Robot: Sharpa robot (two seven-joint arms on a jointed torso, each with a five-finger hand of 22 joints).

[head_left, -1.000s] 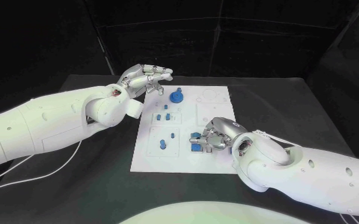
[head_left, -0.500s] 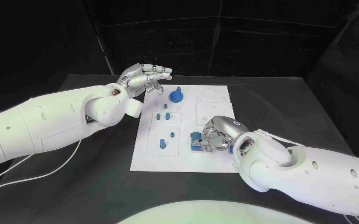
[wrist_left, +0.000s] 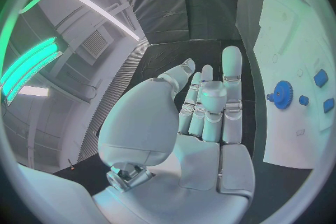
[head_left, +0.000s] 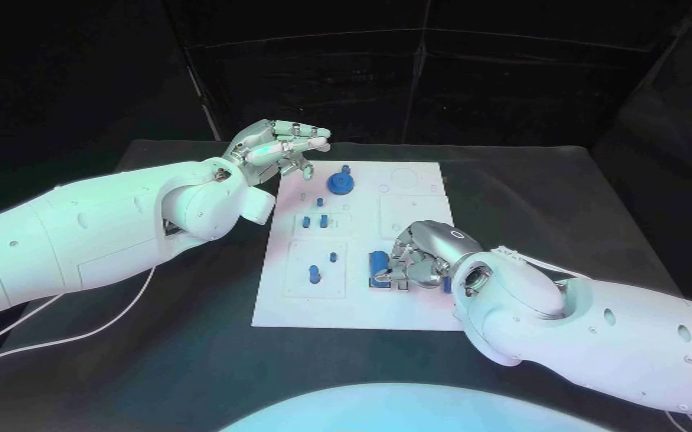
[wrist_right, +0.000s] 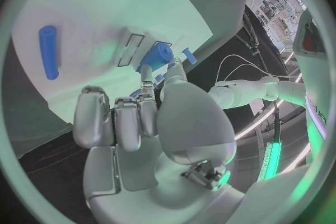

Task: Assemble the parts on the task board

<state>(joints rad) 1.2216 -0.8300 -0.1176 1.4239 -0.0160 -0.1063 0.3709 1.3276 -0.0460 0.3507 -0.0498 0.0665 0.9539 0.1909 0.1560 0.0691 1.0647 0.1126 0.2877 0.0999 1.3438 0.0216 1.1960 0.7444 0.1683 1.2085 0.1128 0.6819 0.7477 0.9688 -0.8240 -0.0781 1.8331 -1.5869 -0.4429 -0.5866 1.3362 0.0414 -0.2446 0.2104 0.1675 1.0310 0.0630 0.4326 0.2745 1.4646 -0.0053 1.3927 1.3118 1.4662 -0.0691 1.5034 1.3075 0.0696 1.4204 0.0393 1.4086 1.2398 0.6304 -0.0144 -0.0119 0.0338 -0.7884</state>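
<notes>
The work surface is a matte black table [head_left: 577, 212]; black cloth panels close off the space behind it, and the left wrist view shows a ribbed wall and strip lights in the room beyond.

The flat white rectangular task board [head_left: 418, 317] lies at the middle of the table, long side running away from the robot. Small blue parts stand or lie on it: a blue round gear-shaped part [head_left: 339, 184] near the far end; two short blue pegs [head_left: 313, 222] at mid-board; a blue upright peg [head_left: 313, 274] nearer the robot; a blue block-shaped part [head_left: 381, 272] near the board's right side.

The silver left hand [head_left: 274, 150] hangs above the table at the board's far left corner; in the left wrist view its fingers [wrist_left: 213, 101] are extended and apart with nothing between them; it is released.

The silver right hand [head_left: 421, 257] rests over the board's right side with its fingers curled down at the blue block-shaped part; whether they actually clasp that part cannot be told. The right wrist view shows a blue cylindrical rod [wrist_right: 47, 51] lying flat on the board.
</notes>
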